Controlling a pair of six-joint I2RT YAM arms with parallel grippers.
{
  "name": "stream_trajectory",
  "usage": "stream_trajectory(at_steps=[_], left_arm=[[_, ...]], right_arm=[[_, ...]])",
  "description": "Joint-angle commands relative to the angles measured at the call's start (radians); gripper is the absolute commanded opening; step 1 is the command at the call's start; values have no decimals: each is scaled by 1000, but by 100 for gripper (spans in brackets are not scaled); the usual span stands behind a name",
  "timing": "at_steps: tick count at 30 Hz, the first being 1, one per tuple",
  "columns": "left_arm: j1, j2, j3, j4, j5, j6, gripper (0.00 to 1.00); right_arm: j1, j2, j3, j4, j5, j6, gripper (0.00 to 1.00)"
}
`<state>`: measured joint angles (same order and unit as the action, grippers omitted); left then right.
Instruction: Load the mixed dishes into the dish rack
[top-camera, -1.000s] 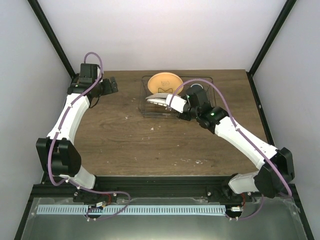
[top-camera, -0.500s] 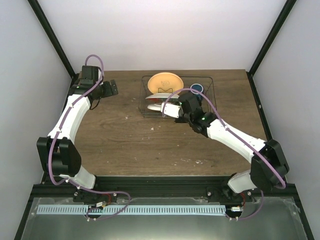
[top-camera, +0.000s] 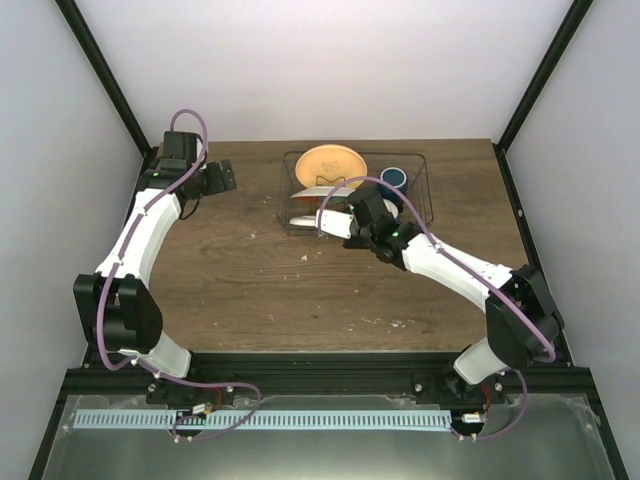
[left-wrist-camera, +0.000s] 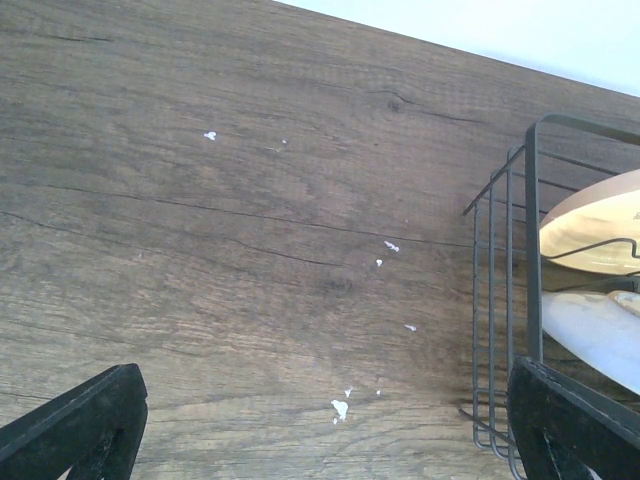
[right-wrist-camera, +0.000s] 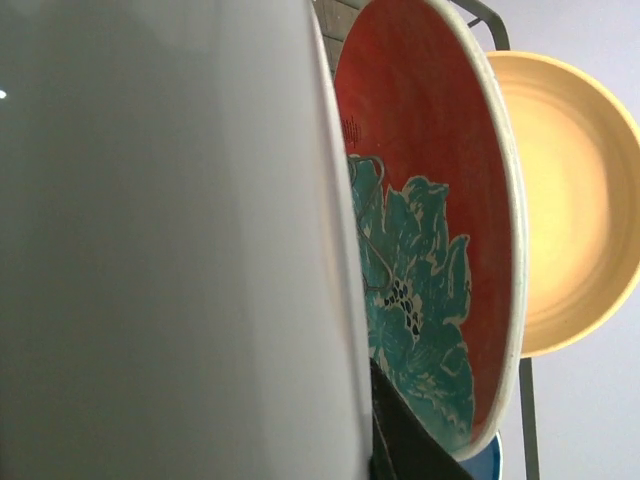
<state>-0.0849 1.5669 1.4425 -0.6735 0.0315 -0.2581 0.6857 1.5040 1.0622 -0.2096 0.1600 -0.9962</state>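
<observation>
The grey wire dish rack (top-camera: 415, 205) stands at the back of the table. An orange-yellow plate (top-camera: 330, 162) stands upright in it, and in front of that a red-and-teal floral plate (right-wrist-camera: 430, 250). The dark blue mug (top-camera: 393, 178) sits in the rack's right part. My right gripper (top-camera: 330, 222) is shut on the rim of the cream-white bowl (right-wrist-camera: 170, 240), which is on edge at the rack's front left, close beside the floral plate. One black finger (right-wrist-camera: 400, 445) shows inside the bowl's rim. My left gripper (top-camera: 222, 175) hangs open over bare table, left of the rack.
In the left wrist view the rack's left wall (left-wrist-camera: 500, 300) is at the right edge, with the orange plate (left-wrist-camera: 590, 230) and the bowl (left-wrist-camera: 600, 335) behind it. White specks (left-wrist-camera: 341, 407) dot the brown wooden table (top-camera: 250, 280). Black frame posts flank the table.
My right arm has moved slightly left and toward the rack's front, lowering the bowl at the front left corner. The left arm has stayed put.
</observation>
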Motion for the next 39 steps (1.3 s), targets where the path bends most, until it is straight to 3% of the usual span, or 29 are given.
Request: stream_trajectory(at_steps=[1, 10, 19, 29, 39], left_arm=[[6, 0, -8, 6, 11, 11, 100], [5, 12, -2, 5, 30, 14, 100], [7, 26, 6, -1, 41, 24, 100], [10, 34, 9, -5, 51, 29, 100], [12, 41, 31, -3, 63, 23, 100]], right_arm=[[11, 1, 77, 6, -58, 45, 1], [11, 55, 65, 26, -8, 48, 18], [9, 131, 96, 10, 35, 77, 25], [6, 122, 137, -41, 44, 107, 58], [6, 62, 265, -214, 13, 209, 92]])
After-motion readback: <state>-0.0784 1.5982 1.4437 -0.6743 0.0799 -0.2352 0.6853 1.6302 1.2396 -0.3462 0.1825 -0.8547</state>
